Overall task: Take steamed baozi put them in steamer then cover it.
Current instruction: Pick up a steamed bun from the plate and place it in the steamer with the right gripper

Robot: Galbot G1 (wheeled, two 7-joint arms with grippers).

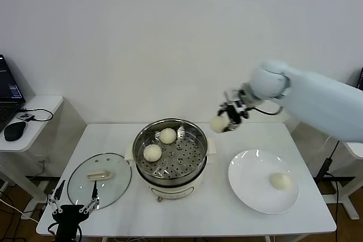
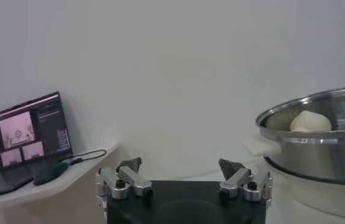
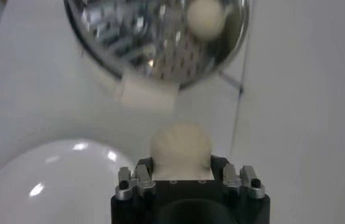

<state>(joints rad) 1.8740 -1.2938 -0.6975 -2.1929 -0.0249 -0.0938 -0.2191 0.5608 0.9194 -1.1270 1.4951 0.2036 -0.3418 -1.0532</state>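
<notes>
The steel steamer point(image 1: 170, 152) stands mid-table on its white base with two baozi point(image 1: 167, 135) point(image 1: 152, 152) on the perforated tray. My right gripper point(image 1: 225, 118) is shut on a third baozi point(image 1: 218, 123) and holds it in the air just right of the steamer's rim; in the right wrist view the bun point(image 3: 181, 144) sits between the jaws. A fourth baozi point(image 1: 280, 181) lies on the white plate point(image 1: 249, 188). The glass cover point(image 1: 100, 179) lies flat, left of the steamer. My left gripper point(image 1: 74, 202) is open and empty, raised over the table's front left edge.
A side desk point(image 1: 28, 117) at far left holds a laptop point(image 2: 29, 135) and a mouse point(image 1: 14, 130). The steamer's rim point(image 2: 318, 122) shows close by in the left wrist view. A white wall stands behind the table.
</notes>
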